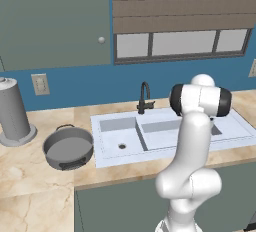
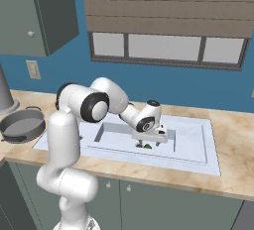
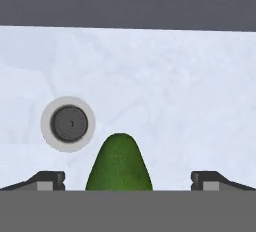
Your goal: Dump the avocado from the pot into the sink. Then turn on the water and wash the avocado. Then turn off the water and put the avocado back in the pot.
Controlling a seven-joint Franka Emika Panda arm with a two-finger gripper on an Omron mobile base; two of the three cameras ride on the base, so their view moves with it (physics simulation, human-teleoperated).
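My gripper (image 3: 127,181) is wide open and holds nothing, low in the right basin of the sink (image 2: 193,149), with the avocado (image 3: 119,163) between its tips near the drain (image 3: 68,123). I think I am picking it up, so next I must close on it and carry it left to the pot (image 1: 68,148).

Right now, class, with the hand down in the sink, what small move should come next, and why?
Probably close the hand on the avocado. In the hand view the open fingertips stand on either side of it on the floor of the sink, beside the drain, while the pot sits empty on the counter.
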